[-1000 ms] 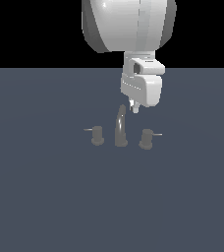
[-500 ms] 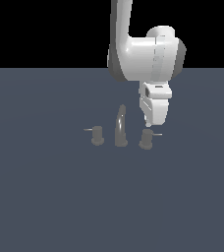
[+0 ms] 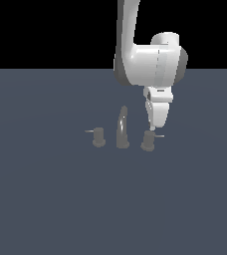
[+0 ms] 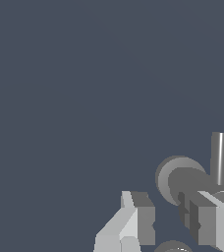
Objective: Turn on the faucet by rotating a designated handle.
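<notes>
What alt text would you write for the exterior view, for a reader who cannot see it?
A white robot arm reaches down, its fingers just above the handle, the knob at the exterior view's right of a small grey faucet on a dark surface. A twin knob stands left of the curved spout.

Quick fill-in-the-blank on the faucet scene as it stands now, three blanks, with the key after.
1. In the exterior view, the gripper hangs just above the knob on that view's ____ side.
2. The handle has a thin pin pointing to the exterior view's ____.
3. The spout stands between ____ knobs.

Missing words: right; right; two
</notes>
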### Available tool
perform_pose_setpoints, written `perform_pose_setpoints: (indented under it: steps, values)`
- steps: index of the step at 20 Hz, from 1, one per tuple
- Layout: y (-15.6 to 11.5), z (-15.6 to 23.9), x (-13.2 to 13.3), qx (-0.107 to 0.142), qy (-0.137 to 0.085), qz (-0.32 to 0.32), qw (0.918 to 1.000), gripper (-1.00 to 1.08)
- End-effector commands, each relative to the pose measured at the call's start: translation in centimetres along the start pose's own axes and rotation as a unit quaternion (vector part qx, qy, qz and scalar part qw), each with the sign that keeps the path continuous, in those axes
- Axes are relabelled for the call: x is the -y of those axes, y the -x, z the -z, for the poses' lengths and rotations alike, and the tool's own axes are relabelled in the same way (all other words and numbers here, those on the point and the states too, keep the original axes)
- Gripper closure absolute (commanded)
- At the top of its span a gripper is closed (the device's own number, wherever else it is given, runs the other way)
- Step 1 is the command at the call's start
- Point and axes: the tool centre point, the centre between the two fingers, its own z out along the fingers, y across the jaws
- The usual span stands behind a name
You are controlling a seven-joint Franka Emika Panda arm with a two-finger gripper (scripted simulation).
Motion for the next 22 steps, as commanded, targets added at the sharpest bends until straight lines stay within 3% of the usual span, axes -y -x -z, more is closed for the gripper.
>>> perform_pose_setpoints:
  steps: [1, 7, 8, 19, 22]
  values:
    - [-2.2, -2.2, -1.4, -0.004, 0.018, -0.018, 0.9997, 1.08]
    - [-2.1, -2.1, -1.4, -0.003, 0.018, -0.017, 0.9997, 1.08]
    - [0.0, 0.0, 0.1, 0.001, -0.001, -0.003, 1.0, 1.08]
    - [-3.7, -1.9, -4.8, -0.003, 0.017, -0.017, 0.9997, 1.08]
    - [-2.7, -1.4, -4.0, -0.002, 0.009, -0.01, 0.9999, 1.08]
